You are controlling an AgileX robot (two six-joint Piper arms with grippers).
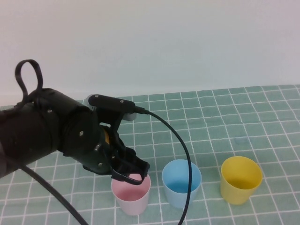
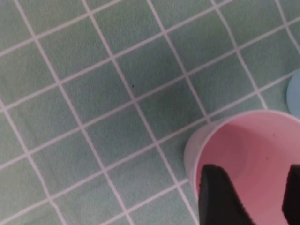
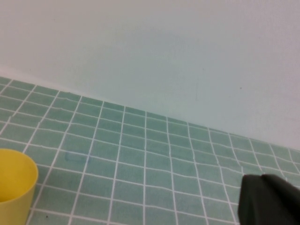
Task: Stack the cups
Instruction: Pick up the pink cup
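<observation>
You have three cups standing upright in a row along the near edge of the bench (image 1: 234,117), each apart from its neighbour and each empty: the pink cup (image 1: 131,194) on the left, the blue cup (image 1: 181,183) in the middle, and the yellow cup (image 1: 240,179) on the right. None sits inside another, so the stacking has not begun and all of it is left to do. Your left end effector (image 1: 129,174) hangs right over the pink cup's far-left rim, and in the left wrist view its two dark fingers (image 2: 218,197) stand apart, with the pink cup's open mouth showing between and beyond them; they are not clamped on anything, and from these views you cannot tell whether one finger has dipped inside the rim or both sit just above it. This looks like the approach to a first pick of the pink cup. Your right end effector (image 3: 269,199) shows only as a dark corner in the right wrist view, held off the bench with the yellow cup at the far side of that picture; it is out of the high view, and it is shut on nothing. A thin cup wall may tip when pinched.
</observation>
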